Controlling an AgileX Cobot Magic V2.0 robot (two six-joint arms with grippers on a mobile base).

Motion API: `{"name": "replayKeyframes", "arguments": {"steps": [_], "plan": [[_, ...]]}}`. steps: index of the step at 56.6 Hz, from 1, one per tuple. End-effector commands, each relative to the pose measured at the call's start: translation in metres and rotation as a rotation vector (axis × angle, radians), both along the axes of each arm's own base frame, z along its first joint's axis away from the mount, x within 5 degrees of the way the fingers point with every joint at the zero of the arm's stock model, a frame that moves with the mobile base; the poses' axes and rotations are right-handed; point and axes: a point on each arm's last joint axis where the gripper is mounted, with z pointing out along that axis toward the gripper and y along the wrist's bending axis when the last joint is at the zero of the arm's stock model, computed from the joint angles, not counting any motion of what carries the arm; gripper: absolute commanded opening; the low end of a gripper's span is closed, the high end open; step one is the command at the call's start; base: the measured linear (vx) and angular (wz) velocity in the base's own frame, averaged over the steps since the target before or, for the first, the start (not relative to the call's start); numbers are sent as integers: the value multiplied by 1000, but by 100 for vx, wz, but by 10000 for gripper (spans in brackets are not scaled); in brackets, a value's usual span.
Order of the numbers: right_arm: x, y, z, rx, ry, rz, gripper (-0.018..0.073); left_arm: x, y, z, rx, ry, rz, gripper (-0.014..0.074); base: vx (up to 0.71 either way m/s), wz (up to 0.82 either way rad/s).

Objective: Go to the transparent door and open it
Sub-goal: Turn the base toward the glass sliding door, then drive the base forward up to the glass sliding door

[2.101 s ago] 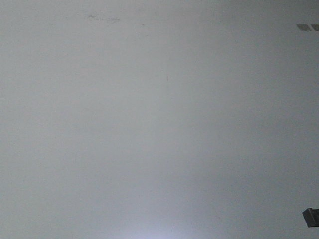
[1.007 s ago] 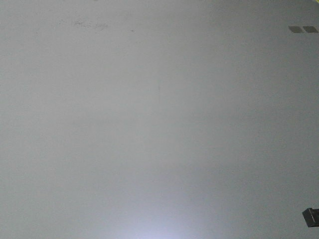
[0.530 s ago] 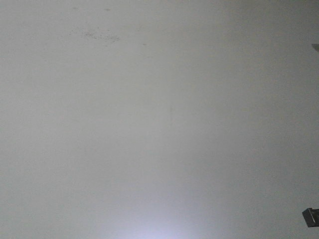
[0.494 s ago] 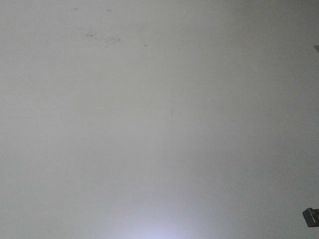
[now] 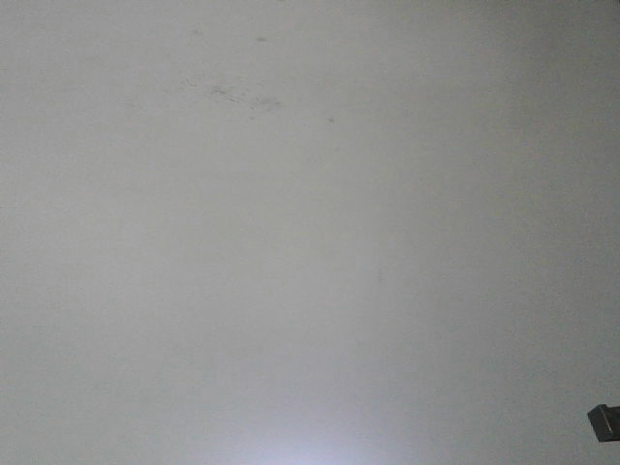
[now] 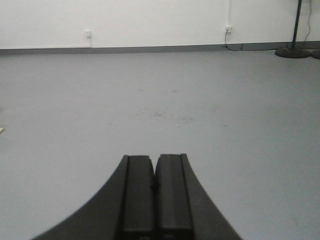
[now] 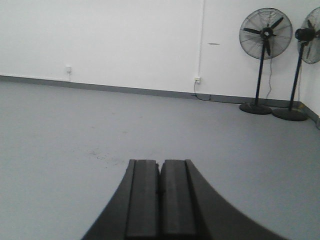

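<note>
Three views, and the transparent door shows in none of them, so its place cannot be told.

Front view: almost all plain grey floor point(image 5: 310, 291), with a faint patch of scuff marks point(image 5: 232, 95) in the upper part and pale glare at the bottom edge. A small dark boxy corner point(image 5: 604, 421) pokes in at the lower right; what it belongs to cannot be told.

Left wrist view: the left tool point(image 6: 154, 172) is closed to nothing, its two black fingers point(image 6: 139, 195) pressed flat together with nothing between them. Just ahead of it lies a cluster of dark specks point(image 6: 165, 115) on the floor. Far ahead stands a white wall point(image 6: 150, 20) with a grey baseboard point(image 6: 125, 49). One wall socket point(image 6: 88, 34) sits ahead and left of the tool, another point(image 6: 228, 28) ahead and right. Further right is a round black stand base point(image 6: 292, 51).

Right wrist view: the right tool point(image 7: 160, 175) is likewise narrowed fully, fingers touching and empty. Far ahead and right of it stand two pedestal fans, one point(image 7: 265, 34) whole, the other point(image 7: 311, 37) cut by the frame edge, both near the wall.
</note>
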Motion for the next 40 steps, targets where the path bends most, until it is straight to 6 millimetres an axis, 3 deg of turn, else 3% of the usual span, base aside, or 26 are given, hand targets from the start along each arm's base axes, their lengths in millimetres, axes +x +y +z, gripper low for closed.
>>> {"name": "replayKeyframes", "arguments": {"steps": [1,40], "plan": [[-1,0,7,0,-92,2,-1,0,-2,3,0,-80,-19,3,50,31],[-1,0,7,0,-92,2,-1,0,-2,3,0,-80,-19,3,52,43]]}}
